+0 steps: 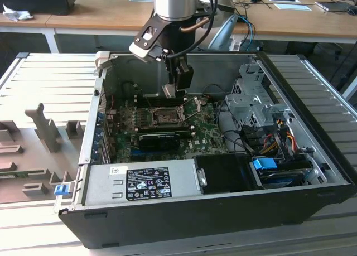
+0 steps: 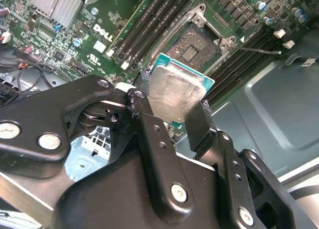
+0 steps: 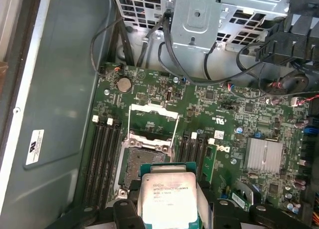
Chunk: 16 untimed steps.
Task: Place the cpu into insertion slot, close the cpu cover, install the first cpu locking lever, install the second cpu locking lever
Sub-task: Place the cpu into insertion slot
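Hovering inside the open computer case [image 1: 223, 211], over the green motherboard [image 1: 209, 134], the arm's gripper [image 1: 174, 90] is closed partway. Its two black fingers [image 2: 149, 134] clamp opposite edges of the cpu [image 2: 174, 92], and the chip's silvery metal face is turned toward both wrist cameras. The cpu cover [image 3: 149, 108] is swung up off the insertion slot [image 3: 144, 161], so the slot's dark contact field lies bare. The cpu hangs above the board near the slot, apart from it and not yet seated.
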{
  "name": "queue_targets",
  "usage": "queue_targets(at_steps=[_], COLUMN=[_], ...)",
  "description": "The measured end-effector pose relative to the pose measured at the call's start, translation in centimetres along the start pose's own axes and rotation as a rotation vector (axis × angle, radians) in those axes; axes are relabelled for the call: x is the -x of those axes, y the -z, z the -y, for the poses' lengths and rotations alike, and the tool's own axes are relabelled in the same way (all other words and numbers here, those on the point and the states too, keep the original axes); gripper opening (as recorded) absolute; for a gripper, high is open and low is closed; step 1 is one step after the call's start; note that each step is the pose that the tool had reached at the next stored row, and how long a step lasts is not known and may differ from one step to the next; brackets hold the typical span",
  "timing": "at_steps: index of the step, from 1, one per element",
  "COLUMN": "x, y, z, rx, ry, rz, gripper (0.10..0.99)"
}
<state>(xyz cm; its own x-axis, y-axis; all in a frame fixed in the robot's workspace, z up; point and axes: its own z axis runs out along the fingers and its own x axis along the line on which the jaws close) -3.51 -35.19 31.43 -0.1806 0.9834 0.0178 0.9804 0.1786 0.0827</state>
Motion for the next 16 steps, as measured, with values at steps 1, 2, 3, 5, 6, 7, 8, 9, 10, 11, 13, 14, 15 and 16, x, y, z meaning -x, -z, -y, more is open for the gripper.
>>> queue_targets(at_steps=[1,2,3,5,6,7,8,9,10,11,13,14,15,16], x=[0.0,0.0,0.0,0.01,0.01,0.01,0.01,0.02,0.02,0.02,0.03,0.03,0.03,0.03], y=[-0.11,-0.19,-0.32,-0.51,-0.66,-0.73,-0.77,-0.83,-0.88,-0.94,-1.15,-1.28,-1.35,-1.48], z=[0.01,0.02,0.03,0.05,0.06,0.07,0.08,0.08,0.09,0.09,0.1,0.11,0.12,0.13], rx=[0.0,0.0,0.001,0.001,0.001,0.001,0.001,0.001,0.001,0.001,0.0,0.0,-0.001,-0.002], ry=[-0.01,-0.018,-0.032,-0.04,-0.042,-0.042,-0.043,-0.043,-0.043,-0.043,-0.042,-0.042,-0.043,-0.043], rz=[0.0008,0.0017,0.0029,0.0035,0.0037,0.0038,0.0039,0.0038,0.0038,0.0039,0.0055,0.0055,0.0054,0.0054], gripper=[0.529,0.529,0.529,0.529,0.529,0.529,0.529,0.529,0.529,0.529,0.529,0.529,0.529,0.529])
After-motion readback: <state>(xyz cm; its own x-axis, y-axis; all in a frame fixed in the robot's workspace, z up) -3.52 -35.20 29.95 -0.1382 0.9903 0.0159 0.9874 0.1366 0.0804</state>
